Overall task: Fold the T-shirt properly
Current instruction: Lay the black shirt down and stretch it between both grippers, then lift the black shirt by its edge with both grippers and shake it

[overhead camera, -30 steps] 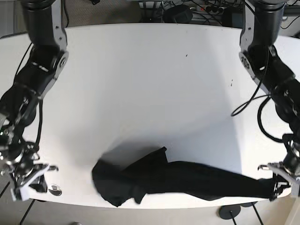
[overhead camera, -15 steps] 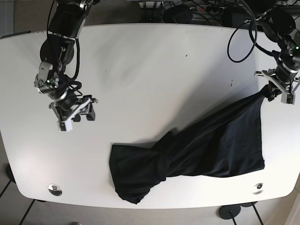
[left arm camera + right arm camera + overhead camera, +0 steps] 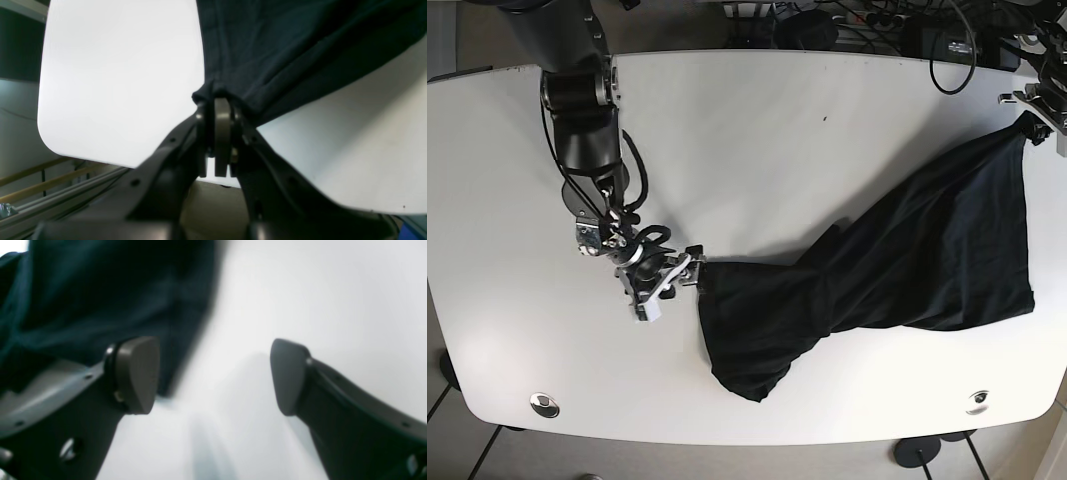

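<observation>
Black cotton T-shirt (image 3: 907, 270) sprawls across the white bench (image 3: 757, 150), left gripper (image 3: 1033, 108) clenched on its two-o'clock corner, right gripper (image 3: 667, 278) released beside its nine-o'clock edge.

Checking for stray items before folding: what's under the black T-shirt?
Only the white table shows around the T-shirt, which lies spread on it, one corner held by the left gripper. Whatever is beneath the cloth is covered.

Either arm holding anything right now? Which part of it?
The left end effector is shut on a bunched corner of the T-shirt. The right end effector is open beside the cloth, holding nothing.
</observation>
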